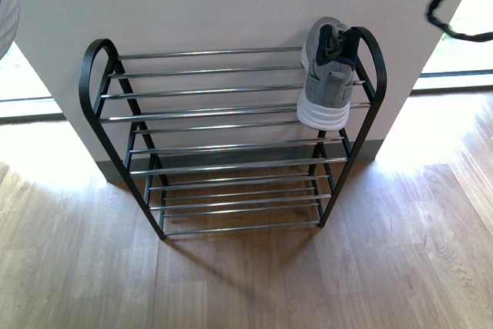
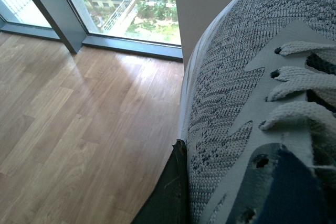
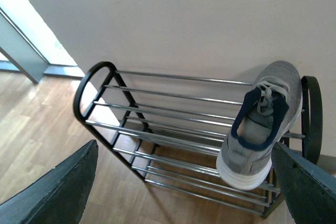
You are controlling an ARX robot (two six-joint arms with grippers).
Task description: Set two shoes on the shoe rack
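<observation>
In the front view one grey sneaker (image 1: 327, 82) lies at the right end of the shoe rack (image 1: 200, 92)'s top tier, toe to the wall and heel toward me. My left wrist view is filled by the second sneaker (image 2: 236, 108), soft knit and probably light. My left hand (image 2: 172, 195) seems clamped on its side, so I'd favour the firmer collar. The right wrist view shows my right hand (image 3: 185, 145) spread wide and empty.

Pale plain wall (image 1: 192, 5) rising behind, grey skirting (image 1: 363, 150) running along its foot. Wood-plank floor (image 1: 246, 290) catching hard daylight on both sides of the wall. Tall window (image 2: 131, 3), grey frame (image 2: 52, 11), showing greenery and buildings outside.
</observation>
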